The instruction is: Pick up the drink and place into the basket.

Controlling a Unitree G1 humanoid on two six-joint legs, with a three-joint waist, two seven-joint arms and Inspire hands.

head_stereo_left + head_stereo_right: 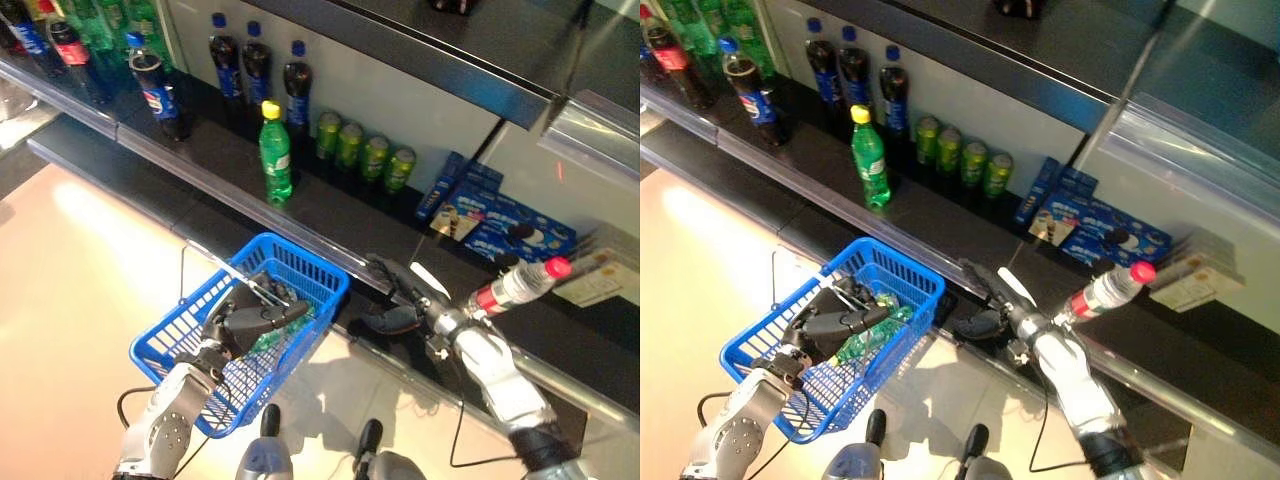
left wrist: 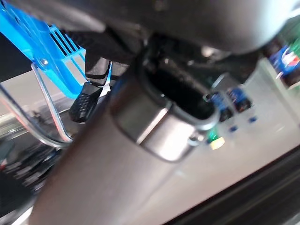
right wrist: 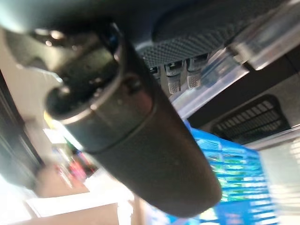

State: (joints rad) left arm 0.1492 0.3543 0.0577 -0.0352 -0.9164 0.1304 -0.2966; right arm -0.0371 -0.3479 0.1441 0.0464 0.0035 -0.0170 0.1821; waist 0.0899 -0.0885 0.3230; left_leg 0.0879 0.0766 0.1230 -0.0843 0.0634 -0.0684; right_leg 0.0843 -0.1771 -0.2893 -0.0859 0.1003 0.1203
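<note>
Nearest me, low on the left, left hand point(image 1: 245, 322) is curled round the wire handle point(image 1: 222, 262) of the blue basket point(image 1: 300, 255), carrying it just in front of the shelf point(image 1: 330, 215). One green bottle point(image 1: 868, 338) is lying in the basket already. Over to the right hand point(image 1: 395, 315) now: it sits at the shelf's front edge, fingers loosely stretched toward the basket side, thumb standing out, and as far as I can see it has nothing in it. The drink I take for the target is the red-capped bottle point(image 1: 515, 285), and it's on the wrong side of those fingers. It stands upright on the shelf just beside the wrist, to the robot's right of the hand, cap pointing up. Whether it touches the forearm I can't tell. So the long axis runs well across the forearm, and the palm faces away from it; my read is the right hand, clearly the nearer one, has to draw back and swing right before it can close across the body. An upright green bottle point(image 1: 275, 155) stands further along the shelf, well apart from either hand, with a row of green cans point(image 1: 360, 150) behind it.
</note>
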